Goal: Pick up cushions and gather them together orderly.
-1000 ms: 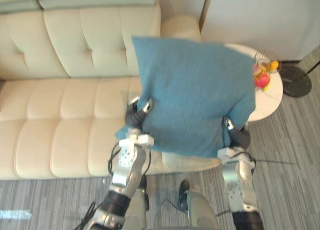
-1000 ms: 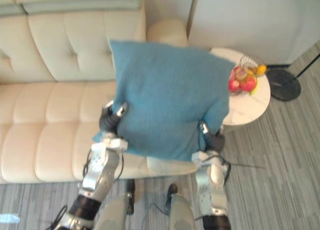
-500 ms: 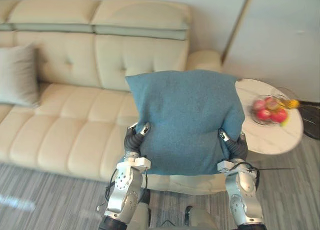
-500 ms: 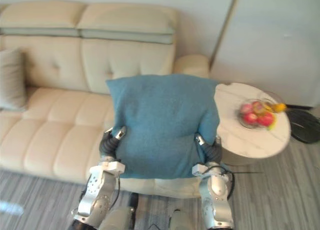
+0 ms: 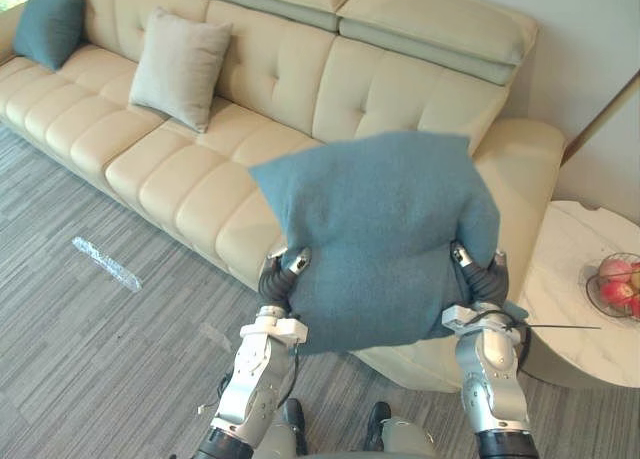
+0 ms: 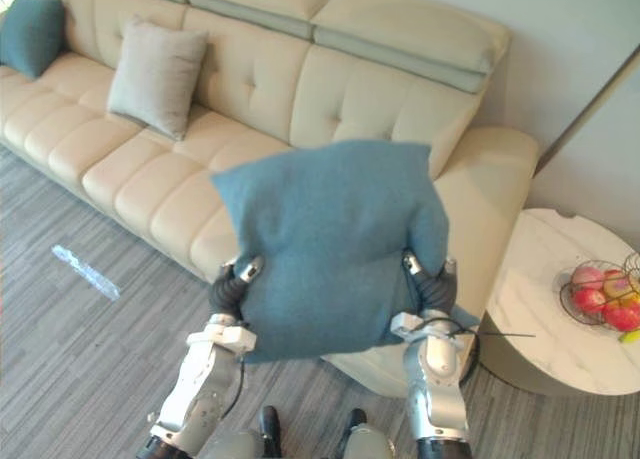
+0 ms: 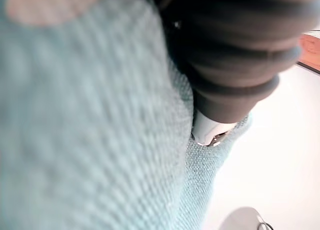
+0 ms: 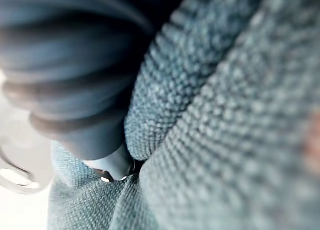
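Observation:
A large blue cushion [image 5: 380, 229] hangs in the air in front of me, held between both hands above the right end of a cream sofa [image 5: 150, 169]. My left hand [image 5: 280, 279] grips its lower left edge and my right hand [image 5: 478, 277] its lower right edge. On each side a thumb lies on the front face, and another fingertip shows at the cushion's outer edge. The knitted cloth [image 7: 75, 130] presses close against each hand's dark cover [image 8: 65, 74]. A grey cushion [image 5: 180, 69] and a smaller teal cushion [image 5: 48, 24] lean against the sofa's backrest at the far left.
A round white side table [image 5: 580, 299] stands at the right, beside the sofa's arm, with a wire bowl of fruit [image 5: 615, 284] on it. A pale strip [image 5: 105, 264] lies on the grey striped floor in front of the sofa.
The camera has swung to the left, so the sofa's left part with two cushions has come into view and the side table has slid to the right edge. Both hands still hold the blue cushion.

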